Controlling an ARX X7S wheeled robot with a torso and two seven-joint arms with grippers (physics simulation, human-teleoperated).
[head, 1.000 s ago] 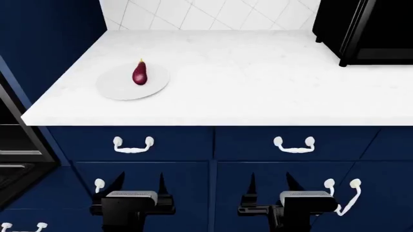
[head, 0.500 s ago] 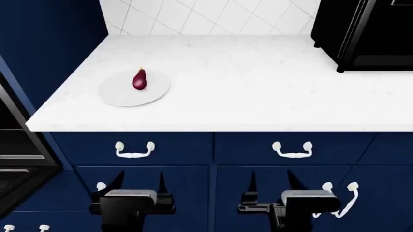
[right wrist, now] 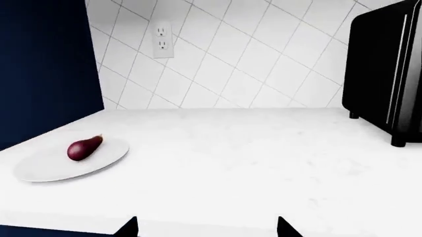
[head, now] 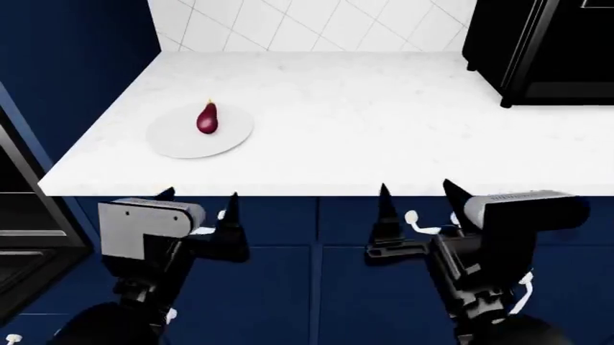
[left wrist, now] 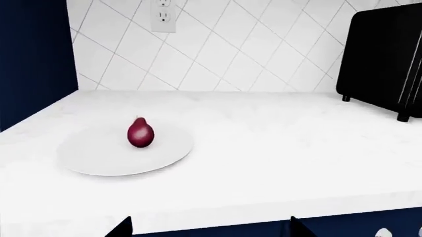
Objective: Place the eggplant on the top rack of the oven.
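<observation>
Closest to us, our left gripper (head: 198, 205) sits just below the front edge of the white worktop (head: 384, 136), fingers spread apart and holding nothing. Our right gripper (head: 418, 198) is level with it along that same front edge, jaws likewise parted and empty. Both are in front of the blue drawer fronts (head: 278, 223).

Moving onto the worktop now: toward the front left corner lies a white plate (head: 182, 144), and the eggplant (head: 206, 119) rests on it, long axis running front to back, its stem tip pointing toward the tiled back wall (head: 287, 21). It is well apart from both grippers.

Further back, at the far right corner, stands a glossy black appliance (head: 537, 43). A wall socket (left wrist: 162, 15) is set into the tiles.
</observation>
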